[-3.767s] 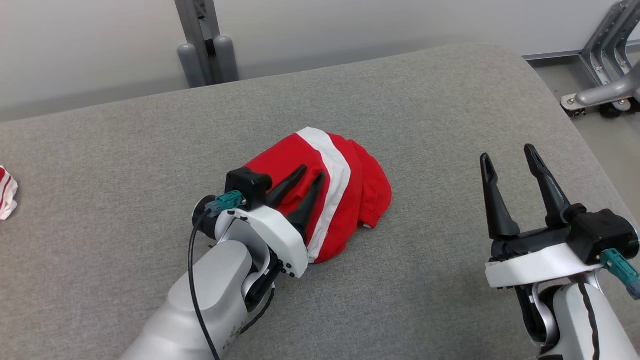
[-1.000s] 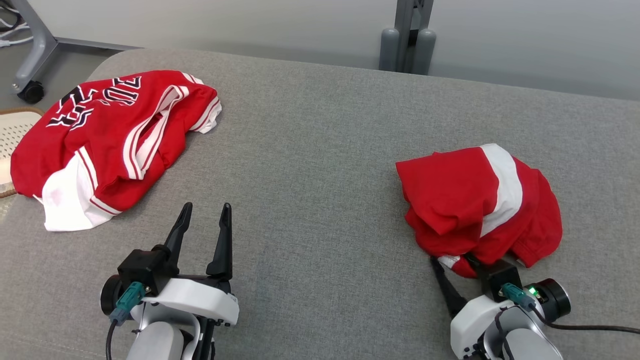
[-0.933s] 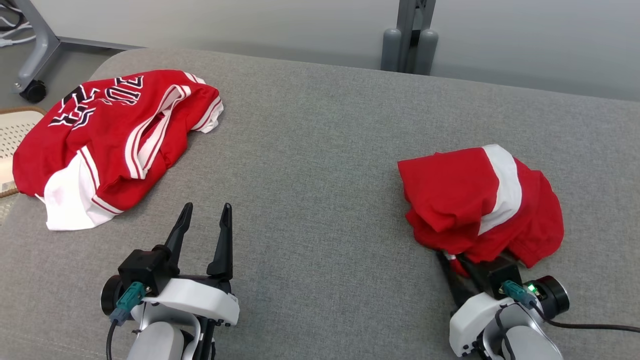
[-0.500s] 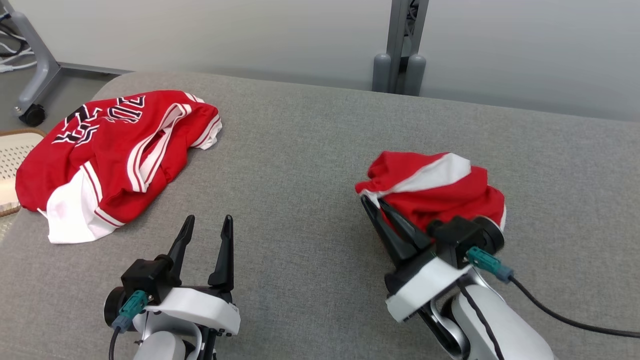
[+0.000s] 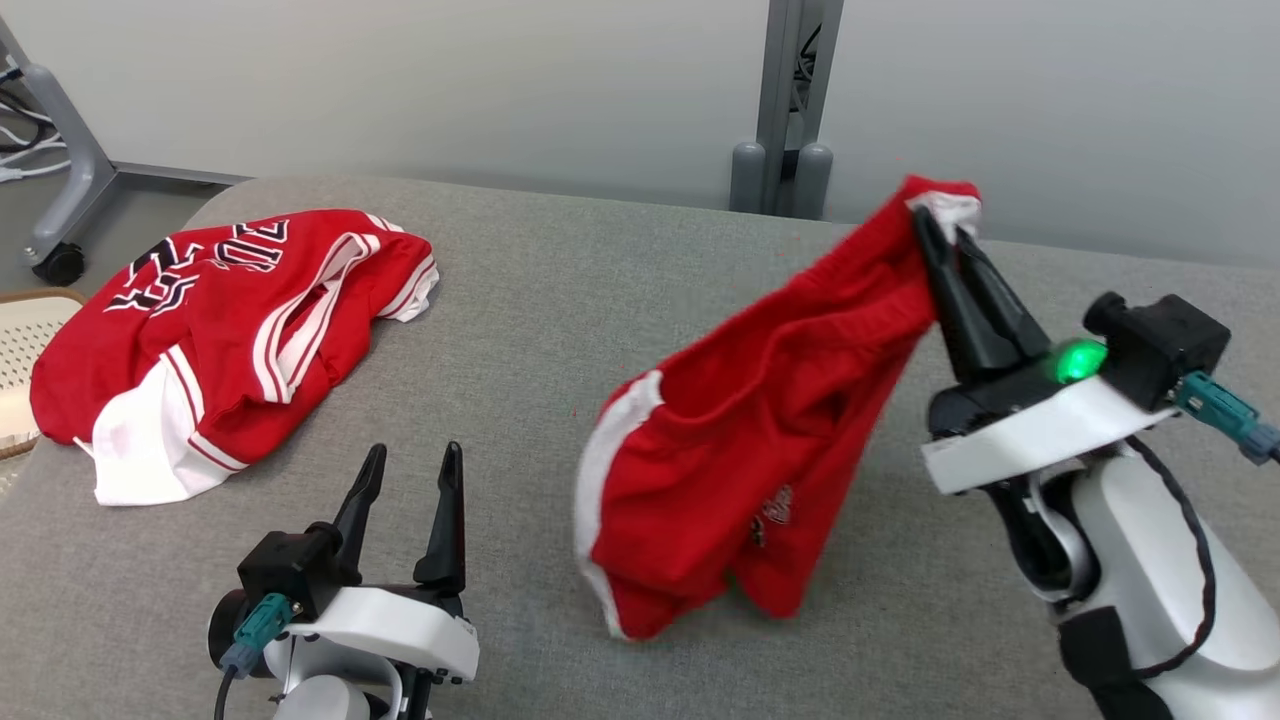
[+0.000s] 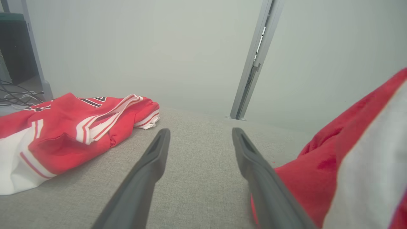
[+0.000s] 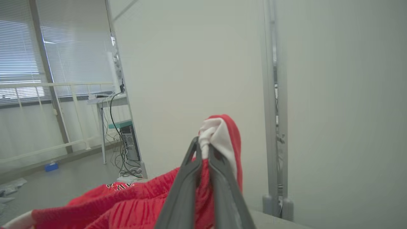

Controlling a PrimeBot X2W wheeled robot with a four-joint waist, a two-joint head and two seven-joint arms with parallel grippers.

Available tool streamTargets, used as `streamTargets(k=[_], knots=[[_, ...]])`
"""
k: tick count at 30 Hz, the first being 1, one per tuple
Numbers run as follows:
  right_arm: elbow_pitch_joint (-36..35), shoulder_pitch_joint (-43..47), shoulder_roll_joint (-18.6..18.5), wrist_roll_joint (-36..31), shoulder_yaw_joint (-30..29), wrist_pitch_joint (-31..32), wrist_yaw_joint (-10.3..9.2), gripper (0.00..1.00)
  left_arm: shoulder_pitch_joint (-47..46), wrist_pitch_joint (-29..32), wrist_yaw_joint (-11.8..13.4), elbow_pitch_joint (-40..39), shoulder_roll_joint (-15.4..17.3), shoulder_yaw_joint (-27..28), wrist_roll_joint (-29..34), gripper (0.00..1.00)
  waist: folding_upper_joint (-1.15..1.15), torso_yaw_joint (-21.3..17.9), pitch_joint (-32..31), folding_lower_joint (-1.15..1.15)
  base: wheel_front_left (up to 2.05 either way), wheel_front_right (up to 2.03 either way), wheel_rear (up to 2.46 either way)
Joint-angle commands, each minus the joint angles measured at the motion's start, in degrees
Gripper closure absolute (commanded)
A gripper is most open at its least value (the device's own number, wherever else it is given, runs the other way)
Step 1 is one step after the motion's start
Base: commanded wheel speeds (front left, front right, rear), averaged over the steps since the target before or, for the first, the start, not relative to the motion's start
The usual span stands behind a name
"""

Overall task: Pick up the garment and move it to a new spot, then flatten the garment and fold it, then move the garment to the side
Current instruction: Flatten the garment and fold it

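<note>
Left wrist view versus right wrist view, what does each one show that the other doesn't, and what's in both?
Left wrist view: the left pincer, open and empty. Right wrist view: the right pincer shut on a bunched edge of the red shorts, plus window blinds and a desk. Both: the red shorts and the grey post at the wall.
</note>
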Motion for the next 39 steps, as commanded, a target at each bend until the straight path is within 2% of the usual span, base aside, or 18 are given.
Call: streamTargets(k=[1,2,8,10,12,13,14,19,21,25,28,31,36,39], knots=[[3.81,1.20,-2.39,-0.33,-1.76,-0.01,0.01,1.00,0.23,-0.05,-0.03,-0.05,0.20,-0.09,-0.24,0.00,0.00,-0.38,0.48,0.00,0.00,0.00,0.00],[3.81,1.20,-2.39,-0.33,-1.76,-0.01,0.01,1.00,0.23,-0.05,-0.03,-0.05,0.20,-0.09,-0.24,0.00,0.00,-0.38,0.48,0.00,0.00,0.00,0.00],[20.90,1.73,-6.99,2.58,-9.17,-0.03,0.02,1.00,-1.00,-0.05,-0.20,0.01,0.19,-0.11,0.05,0.00,0.00,-1.35,2.18,0.00,0.00,0.00,0.00],[26.12,0.89,-6.79,6.07,-11.91,-0.05,0.02,1.00,-1.44,-0.05,-0.27,0.09,0.23,-0.03,0.23,0.00,0.00,-1.63,2.79,0.00,0.00,0.00,0.00],[31.54,0.34,-8.59,6.93,-13.75,-0.04,0.02,1.00,-1.65,-0.05,-0.33,0.32,0.24,-0.13,0.35,0.00,0.00,-1.82,3.23,0.00,0.00,0.00,0.00],[33.93,-0.02,-9.80,5.63,-13.76,-0.05,0.00,0.60,-1.67,-0.05,-0.40,0.50,0.18,-0.21,0.44,0.00,0.00,-1.88,3.38,0.00,0.00,0.00,0.00],[36.13,-0.53,-10.12,5.12,-14.19,-0.05,0.00,0.00,-1.69,-0.05,-0.50,0.64,0.17,-0.30,0.46,0.00,0.00,-1.96,3.51,0.00,0.00,0.00,0.00],[44.89,-2.42,-11.50,0.68,-18.32,-0.03,0.01,0.00,-2.18,-0.05,-0.40,0.92,0.19,-0.27,0.38,0.00,0.00,-2.46,3.74,0.00,0.00,0.00,0.00],[47.13,-2.59,-10.67,-0.35,-20.13,-0.02,0.01,0.00,-2.10,-0.05,-0.38,1.11,0.22,-0.30,0.39,0.00,0.00,-2.77,3.44,0.00,0.00,0.00,0.00],[46.65,-3.14,-11.00,-3.33,-23.57,-0.04,0.01,0.00,-1.50,-0.05,-0.46,1.48,0.20,-0.55,0.38,0.00,0.00,-3.52,2.17,0.00,0.00,0.00,0.00],[41.46,-1.86,-9.27,-5.48,-26.60,-0.04,0.01,0.00,-0.84,-0.05,-0.50,1.65,0.22,-0.57,0.34,0.00,0.00,-4.08,0.92,0.00,0.00,0.00,0.00],[33.32,0.66,-7.17,-7.09,-28.29,-0.02,0.01,0.00,-0.06,-0.05,-0.56,1.63,0.20,-0.58,0.31,0.00,0.00,-4.47,-0.51,0.00,0.00,0.00,0.00],[16.44,6.71,-3.14,-9.55,-25.45,0.01,0.01,0.00,0.90,-0.05,0.05,0.61,0.16,0.23,-1.15,0.00,0.00,-5.51,-1.82,0.00,0.00,0.00,0.00],[8.66,10.47,-1.09,-10.12,-23.51,0.01,0.01,0.00,0.69,-0.05,0.39,-0.04,0.22,0.12,-1.59,0.00,0.00,-6.04,-1.72,0.00,0.00,0.00,0.00]])
